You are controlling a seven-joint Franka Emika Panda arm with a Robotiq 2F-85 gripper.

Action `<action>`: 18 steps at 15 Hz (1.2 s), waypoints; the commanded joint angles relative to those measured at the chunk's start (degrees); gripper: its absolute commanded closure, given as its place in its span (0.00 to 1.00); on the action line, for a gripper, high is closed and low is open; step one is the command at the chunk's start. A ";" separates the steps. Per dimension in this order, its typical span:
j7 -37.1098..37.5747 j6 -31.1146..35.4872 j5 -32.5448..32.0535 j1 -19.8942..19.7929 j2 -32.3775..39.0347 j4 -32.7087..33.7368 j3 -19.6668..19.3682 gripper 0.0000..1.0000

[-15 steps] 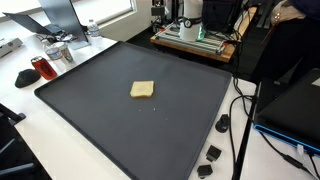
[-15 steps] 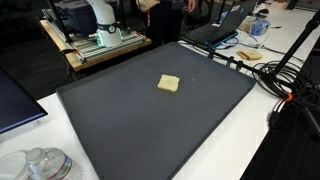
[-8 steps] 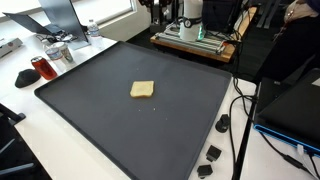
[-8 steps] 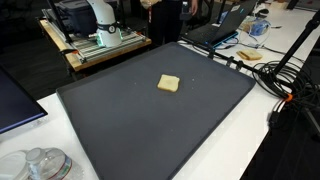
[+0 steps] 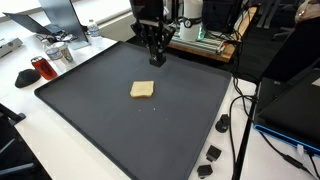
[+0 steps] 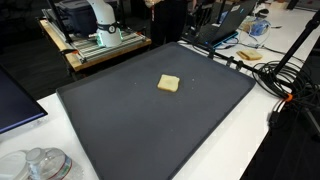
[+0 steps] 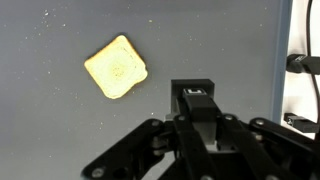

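A small square piece of light yellow toast [image 5: 142,90] [image 6: 169,84] lies flat near the middle of a large dark grey mat [image 5: 100,120] [image 6: 130,130]. My gripper [image 5: 154,58] hangs above the far part of the mat, behind the toast and well apart from it. In the wrist view the toast [image 7: 115,68] shows at the upper left, while the black gripper [image 7: 195,135] fills the bottom with its fingers nearly together. Its fingertips are within the frame.
A red can [image 5: 41,68] and a laptop [image 5: 60,15] stand beyond one edge of the mat. Small black parts [image 5: 212,153] and cables [image 6: 280,75] lie on the white table [image 5: 280,165]. Plastic bottles [image 6: 40,165] sit at a near corner.
The arm has come into the exterior view from the top and now hangs over the far part of the mat. The toast has not moved.
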 commanded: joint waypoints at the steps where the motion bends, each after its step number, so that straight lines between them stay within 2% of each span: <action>1: 9.89 -5.06 -1.94 2.24 7.89 10.27 -0.63 0.95; 5: 20.12 -7.17 -5.34 5.54 13.41 15.32 -2.67 0.95; 10: 32.52 -6.19 -9.79 7.82 16.66 14.82 -5.59 0.95; 11: 28.84 -5.32 -8.19 6.64 15.23 13.20 -3.98 0.79; 16: 31.30 -5.31 -8.81 6.73 16.43 13.67 -4.63 0.79; 17: 31.34 -5.32 -8.81 6.74 16.43 13.73 -4.63 0.95; 18: 33.71 -7.23 -10.25 7.66 17.92 15.84 -5.60 0.95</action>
